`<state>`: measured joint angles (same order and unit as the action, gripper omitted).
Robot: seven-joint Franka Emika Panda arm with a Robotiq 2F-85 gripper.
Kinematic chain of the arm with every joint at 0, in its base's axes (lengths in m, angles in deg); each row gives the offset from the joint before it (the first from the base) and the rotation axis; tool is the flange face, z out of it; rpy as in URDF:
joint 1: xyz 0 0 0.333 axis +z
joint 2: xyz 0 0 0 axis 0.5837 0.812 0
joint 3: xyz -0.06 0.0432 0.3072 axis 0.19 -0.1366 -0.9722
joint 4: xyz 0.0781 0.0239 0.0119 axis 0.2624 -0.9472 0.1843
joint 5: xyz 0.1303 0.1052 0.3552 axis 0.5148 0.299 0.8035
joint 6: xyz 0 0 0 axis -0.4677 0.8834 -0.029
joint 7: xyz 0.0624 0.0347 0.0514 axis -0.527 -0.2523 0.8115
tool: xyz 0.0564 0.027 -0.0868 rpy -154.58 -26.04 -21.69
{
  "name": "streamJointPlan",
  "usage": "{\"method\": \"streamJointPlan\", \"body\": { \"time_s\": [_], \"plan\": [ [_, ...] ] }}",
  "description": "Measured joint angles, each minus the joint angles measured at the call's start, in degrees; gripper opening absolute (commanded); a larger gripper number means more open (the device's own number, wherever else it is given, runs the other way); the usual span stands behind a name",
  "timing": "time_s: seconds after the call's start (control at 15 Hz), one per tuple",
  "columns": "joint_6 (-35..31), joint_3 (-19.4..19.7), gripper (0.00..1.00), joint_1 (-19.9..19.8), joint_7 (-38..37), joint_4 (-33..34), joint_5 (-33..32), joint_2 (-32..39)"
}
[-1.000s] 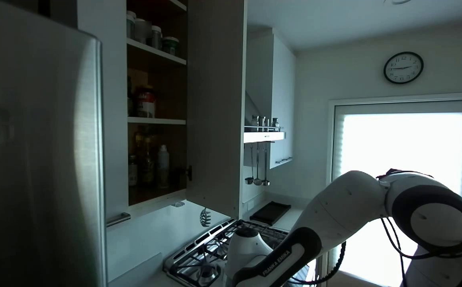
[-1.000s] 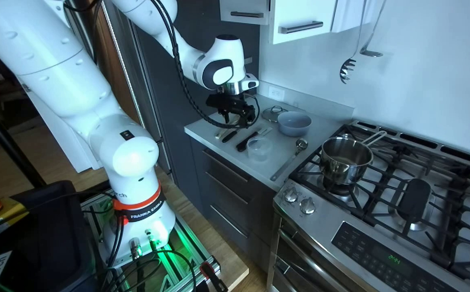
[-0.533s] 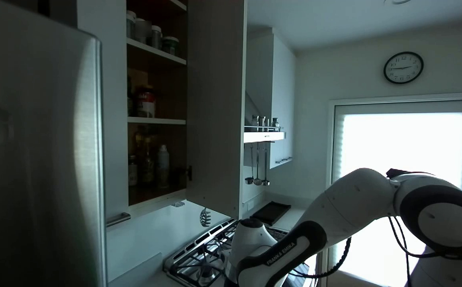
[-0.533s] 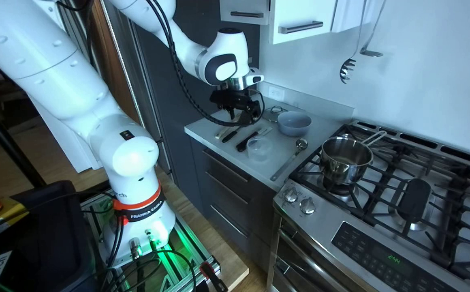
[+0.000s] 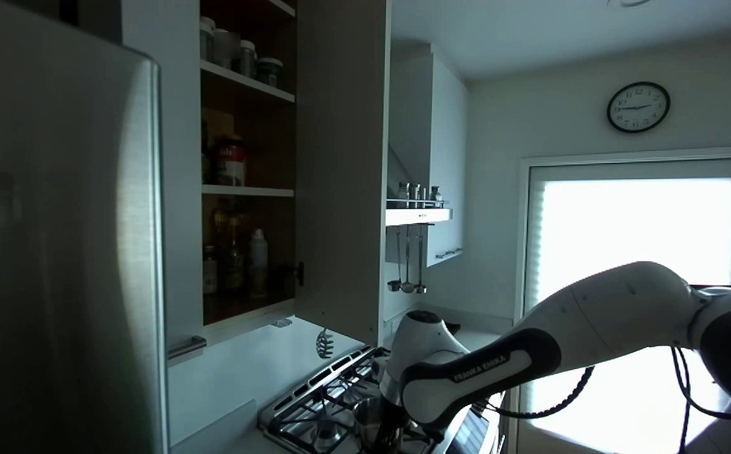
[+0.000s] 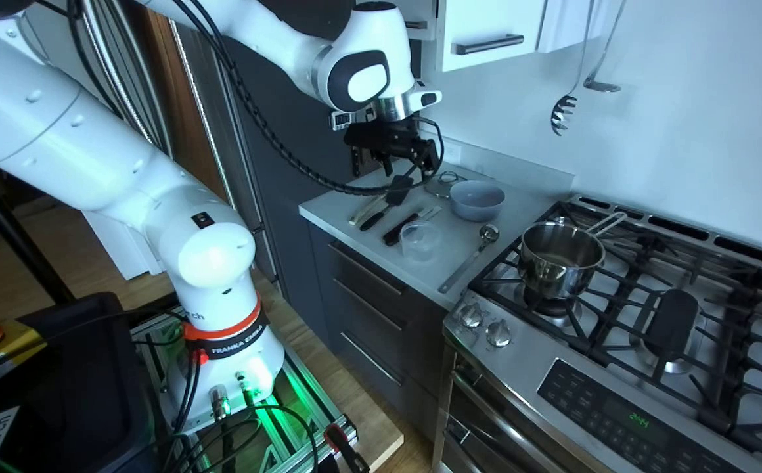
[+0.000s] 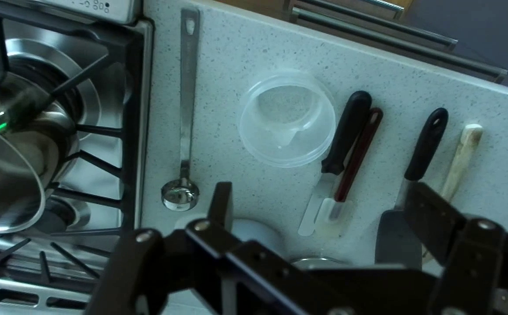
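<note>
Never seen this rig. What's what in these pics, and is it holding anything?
The machine is a white robot arm ending in a gripper. The two exterior views, from cameras standing apart from it, take in an open cupboard, the counter and the stove. The wrist view comes from a camera on the arm, looking down past the gripper. On the counter: a clear tub, scoop, spreading knife, red-handled spatula, black spatula, wooden utensil, bowl and lid. A pot stands on the stove. The gripper is open above the counter, holding nothing.
</note>
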<state>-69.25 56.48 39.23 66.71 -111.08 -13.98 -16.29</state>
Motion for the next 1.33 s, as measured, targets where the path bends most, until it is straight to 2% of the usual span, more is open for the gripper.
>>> {"method": "streamJointPlan", "body": {
  "time_s": [0.47,0.93,1.33],
  "plan": [
    [2.1,6.5,1.0,-0.8,3.8,-0.3,0.0,-6.0],
    [1.7,7.5,1.0,-0.1,4.2,0.6,0.7,-7.7],
    [2.6,10.8,1.0,0.1,7.5,1.9,1.4,-14.7]
  ]
}}
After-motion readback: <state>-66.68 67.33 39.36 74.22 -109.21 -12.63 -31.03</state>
